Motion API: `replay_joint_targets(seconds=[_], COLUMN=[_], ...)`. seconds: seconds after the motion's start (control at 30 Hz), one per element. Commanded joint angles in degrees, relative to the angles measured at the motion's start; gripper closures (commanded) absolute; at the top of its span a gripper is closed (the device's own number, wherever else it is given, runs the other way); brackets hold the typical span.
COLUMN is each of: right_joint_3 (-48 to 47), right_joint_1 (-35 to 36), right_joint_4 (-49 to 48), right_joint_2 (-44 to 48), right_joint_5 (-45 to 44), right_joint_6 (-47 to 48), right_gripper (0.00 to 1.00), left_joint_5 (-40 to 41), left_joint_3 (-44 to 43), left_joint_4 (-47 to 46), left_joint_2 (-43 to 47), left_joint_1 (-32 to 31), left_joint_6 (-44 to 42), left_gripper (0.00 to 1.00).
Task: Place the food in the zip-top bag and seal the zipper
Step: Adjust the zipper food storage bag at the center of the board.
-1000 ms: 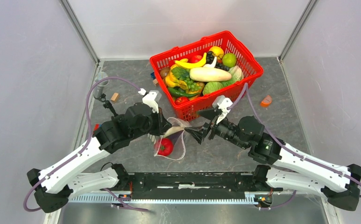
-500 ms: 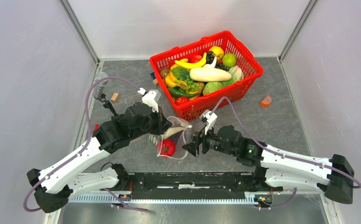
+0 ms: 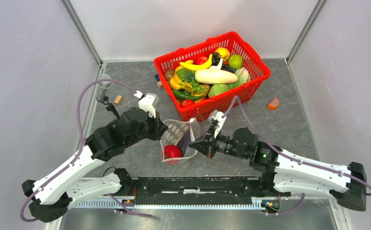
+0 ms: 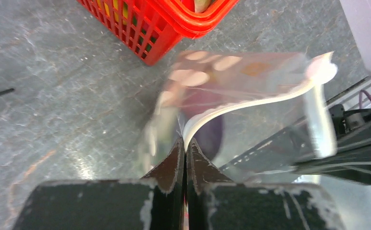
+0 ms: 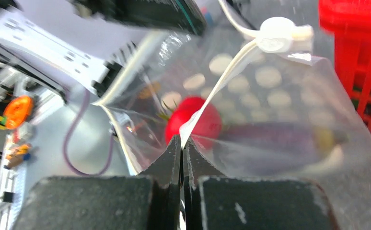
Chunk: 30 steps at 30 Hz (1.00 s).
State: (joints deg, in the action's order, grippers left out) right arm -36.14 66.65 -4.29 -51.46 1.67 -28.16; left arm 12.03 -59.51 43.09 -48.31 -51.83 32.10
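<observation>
Both arms have shifted over the last second, and the bag (image 3: 176, 132) now stands pulled upright between them instead of slumping on the table (image 3: 279, 132). Nearest, the left end effector (image 4: 184, 143) and right end effector (image 5: 181, 141) are each pinched tight on the zipper (image 4: 250, 103) from opposite sides, probably to pull the mouth open. A red fruit (image 5: 193, 117) sits low inside. Beyond, the basket (image 3: 258, 64) holds the remaining food (image 3: 215, 75).
</observation>
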Motion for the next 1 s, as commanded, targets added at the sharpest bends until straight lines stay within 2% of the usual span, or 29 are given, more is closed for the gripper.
replay_joint_targets(seconds=[0.0, 0.1, 0.2, 0.33, 0.5, 0.57, 0.63, 0.7, 0.73, 0.8, 0.97], right_joint_3=[-4.8, -8.8, -10.7, -11.0, -7.4, -8.8, -10.2, -9.2, -8.8, -8.7, -9.6], right_joint_1=[0.3, 0.3, 0.3, 0.3, 0.0, -1.2, -2.0, -2.1, -2.1, -2.2, -5.7], right_joint_4=[-5.0, 2.7, 5.3, -0.1, -12.4, -9.6, -8.8, -14.9, -16.6, -15.4, -1.5], right_joint_2=[5.5, 2.6, -1.7, -4.3, -3.6, -5.8, -8.6, -9.8, -10.2, -11.3, -14.4], right_joint_5=[2.9, -1.3, -1.9, 2.1, 6.5, 5.6, 11.2, 19.7, 21.1, 18.2, 3.7], right_joint_6=[4.3, 5.9, 7.5, 7.4, 7.9, 6.9, 6.1, 4.5, 3.6, 4.1, 6.1], right_gripper=[1.0, 0.99, 0.97, 0.97, 0.96, 0.96, 0.96, 0.94, 0.93, 0.93, 0.93], left_joint_5=[2.4, 1.0, -2.6, -11.0, -13.9, -15.5, -21.5, -24.7, -23.3, -14.6, -8.3], left_joint_3=[-6.6, -8.8, -10.3, -13.2, -16.4, -16.1, -16.5, -17.1, -17.4, -17.4, -9.5], left_joint_4=[5.9, 7.7, 8.0, 11.1, 19.4, 20.5, 20.4, 20.5, 21.0, 21.9, 19.0], left_joint_2=[2.1, 2.8, 3.5, 2.6, -0.5, -0.9, -0.9, -0.6, -0.4, 0.2, -0.2], left_joint_1=[0.2, 0.2, 0.2, 0.2, 0.2, 0.2, 0.2, 0.2, 0.2, 0.2, 0.2], left_joint_6=[-8.9, -10.1, -10.2, -11.1, -11.0, -10.3, -10.3, -10.3, -9.8, -7.2, -3.3], left_gripper=[0.98, 0.98, 0.98, 0.98, 0.98, 0.98, 0.98, 0.98, 0.98, 0.98, 0.98])
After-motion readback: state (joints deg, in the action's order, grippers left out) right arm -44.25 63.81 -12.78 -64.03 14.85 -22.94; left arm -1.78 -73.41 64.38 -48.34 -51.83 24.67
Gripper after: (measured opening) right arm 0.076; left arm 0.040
